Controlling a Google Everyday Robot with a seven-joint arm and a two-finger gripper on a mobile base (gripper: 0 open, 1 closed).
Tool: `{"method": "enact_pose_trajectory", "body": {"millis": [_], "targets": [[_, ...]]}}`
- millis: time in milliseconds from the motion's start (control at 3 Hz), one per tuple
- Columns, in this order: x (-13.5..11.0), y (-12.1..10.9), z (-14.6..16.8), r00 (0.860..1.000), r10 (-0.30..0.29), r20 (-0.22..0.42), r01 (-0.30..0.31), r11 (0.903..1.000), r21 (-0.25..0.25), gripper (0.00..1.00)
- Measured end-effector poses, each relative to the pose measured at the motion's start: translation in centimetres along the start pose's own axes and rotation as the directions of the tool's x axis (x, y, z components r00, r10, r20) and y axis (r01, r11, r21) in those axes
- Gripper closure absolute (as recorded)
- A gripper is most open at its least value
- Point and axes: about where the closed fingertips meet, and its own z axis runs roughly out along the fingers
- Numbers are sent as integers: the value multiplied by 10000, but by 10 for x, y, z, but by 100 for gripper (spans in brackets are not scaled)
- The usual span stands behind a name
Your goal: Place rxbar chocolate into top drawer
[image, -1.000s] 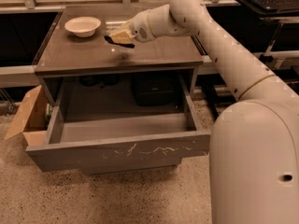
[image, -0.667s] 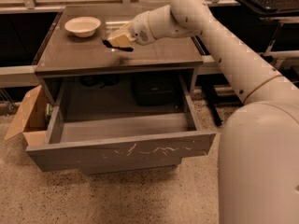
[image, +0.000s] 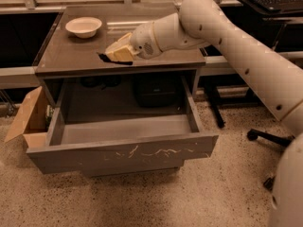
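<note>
So the white arm reaches in from the right, and the hand is near the front edge of the counter, holding the rxbar chocolate in the air above it. It's gripping the bar, not just resting on it. The top drawer is pulled wide open underneath. A white bowl sits back left, well apart.
</note>
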Motion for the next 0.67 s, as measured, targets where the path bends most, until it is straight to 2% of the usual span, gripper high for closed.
{"method": "enact_pose_trajectory", "body": {"millis": [333, 667], "targets": [[41, 39, 19, 9929, 1178, -171, -1188, 9899, -769, 100], [88, 53, 38, 9759, 2160, -305, -2181, 9703, -1047, 96]]}}
